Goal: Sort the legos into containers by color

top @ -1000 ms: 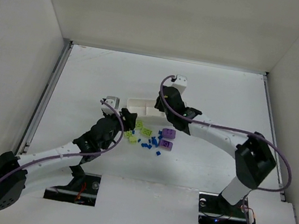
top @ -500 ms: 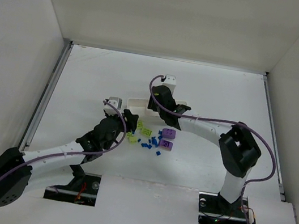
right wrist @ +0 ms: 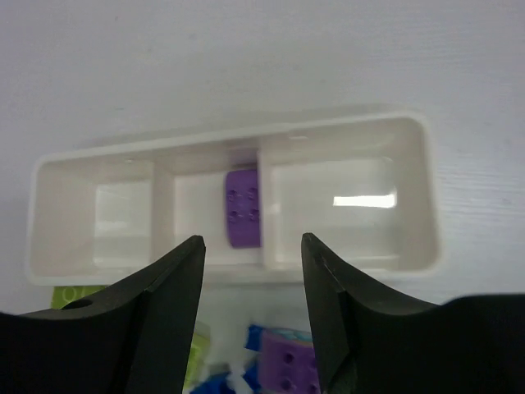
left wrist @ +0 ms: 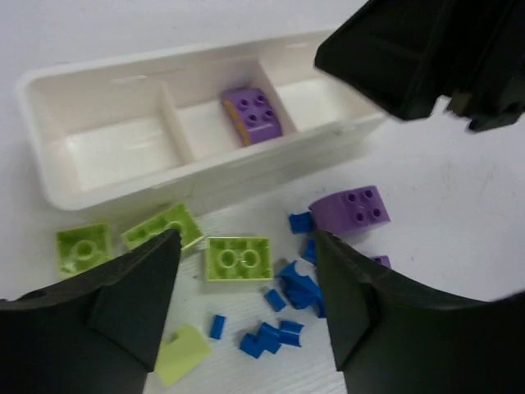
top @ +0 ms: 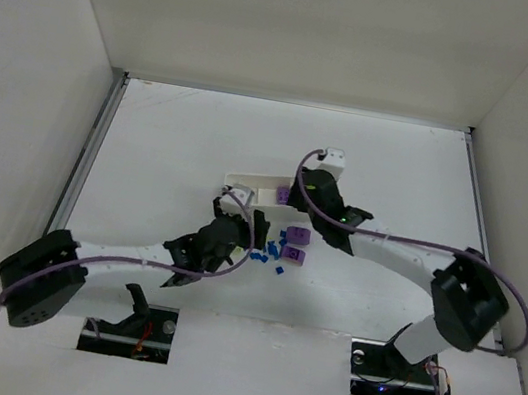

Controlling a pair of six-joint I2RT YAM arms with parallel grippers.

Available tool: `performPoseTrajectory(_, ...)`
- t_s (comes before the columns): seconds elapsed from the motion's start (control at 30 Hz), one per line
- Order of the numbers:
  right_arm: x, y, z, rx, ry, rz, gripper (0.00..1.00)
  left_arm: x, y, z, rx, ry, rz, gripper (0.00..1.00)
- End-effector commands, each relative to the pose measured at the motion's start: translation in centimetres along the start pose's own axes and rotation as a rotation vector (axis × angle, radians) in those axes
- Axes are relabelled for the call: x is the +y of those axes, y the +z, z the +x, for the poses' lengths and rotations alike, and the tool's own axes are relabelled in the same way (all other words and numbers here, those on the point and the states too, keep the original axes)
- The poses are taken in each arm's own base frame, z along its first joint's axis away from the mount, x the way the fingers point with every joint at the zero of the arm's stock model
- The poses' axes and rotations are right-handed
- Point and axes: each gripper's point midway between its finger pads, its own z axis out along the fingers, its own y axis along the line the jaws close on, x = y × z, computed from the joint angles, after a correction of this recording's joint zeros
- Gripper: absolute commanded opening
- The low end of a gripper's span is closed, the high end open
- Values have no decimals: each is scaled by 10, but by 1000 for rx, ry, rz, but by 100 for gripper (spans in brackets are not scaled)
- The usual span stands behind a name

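Workspace: matt white tabletop (top: 174,132) boxed in by plain white walls.

The long white plastic tray (left wrist: 123,187), split into three square compartments, lay at 12 o'clock of the loose brick pile. The middle compartment held one purple studded block (left wrist: 253,115), tilted against the divider. The two outer compartments looked bare.

Loose on the table, in the left wrist view:
- A lime-green flat brick (left wrist: 238,258) lay near the centre, with two more green ones at its 9 to 10 o'clock.
- The tiny blue pieces (left wrist: 299,283) were clustered at its 4 o'clock.
- A second purple block (left wrist: 354,209) sat at its 2 o'clock.

The left gripper (left wrist: 246,275) hung over the green brick, jaws apart, nothing between them. The right gripper (right wrist: 252,246) stood above the tray's middle compartment, jaws likewise apart and empty.

Handling, my judgement:
- All the bricks should be light, rigid and smooth, so they are not fragile but are likely to skate on this surface.
- The green flats are low, so I would bring the fingertips almost to the table and pinch across the two long side walls.
- The purple blocks offer tall flat sides below the studs, which is the easiest hold.
- The blue bits are the worst: small, crowded and easily scattered.
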Motion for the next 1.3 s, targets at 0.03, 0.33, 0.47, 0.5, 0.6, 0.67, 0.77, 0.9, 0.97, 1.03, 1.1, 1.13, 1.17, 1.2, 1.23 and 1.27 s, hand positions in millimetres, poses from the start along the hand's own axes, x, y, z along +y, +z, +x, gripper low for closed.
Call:
performPoseTrajectory(0.03,-75,-38,-32,-154,118,92,56,-79,12,-3,-4,117,128,71)
performPoseTrajectory(0.33,-139,-50,1,-141,186,149,80,-114,46,29,132,220,32,84)
performPoseTrajectory(0.47,-143,-51,8,-148,285,112,81,-112,53,34,161,208,-28,83)
performPoseTrajectory(0.5,-147,-51,7,-152,308,108,82,-111,54,33,168,194,-48,82)
performPoseTrajectory(0.6,-153,-54,3,-163,340,104,82,-109,55,38,185,176,-77,81)
performPoseTrajectory(0.67,-159,-58,2,-180,367,111,82,-107,59,45,199,169,-95,79)
performPoseTrajectory(0.77,-167,-61,-2,-201,402,118,82,-103,63,51,209,150,-119,79)
performPoseTrajectory(0.9,-166,-63,-3,-206,408,109,82,-107,71,62,231,143,-111,79)
performPoseTrajectory(0.97,-164,-62,-2,-202,412,104,82,-109,73,65,236,146,-110,79)
performPoseTrajectory(1.03,-163,-63,-3,-202,413,96,82,-108,75,66,231,145,-118,77)
performPoseTrajectory(1.1,-164,-64,-4,-208,415,95,82,-106,78,67,230,143,-126,76)
performPoseTrajectory(1.13,-164,-64,-4,-210,416,93,82,-105,80,67,230,142,-129,75)
performPoseTrajectory(1.17,-164,-63,-4,-210,417,93,82,-104,80,68,231,145,-131,75)
performPoseTrajectory(1.2,-163,-64,-5,-208,418,87,82,-103,81,68,231,147,-134,74)
performPoseTrajectory(1.23,-161,-64,-5,-208,417,80,82,-101,83,70,231,148,-141,74)
performPoseTrajectory(1.27,-160,-65,-5,-210,415,78,82,-101,84,70,230,148,-142,74)
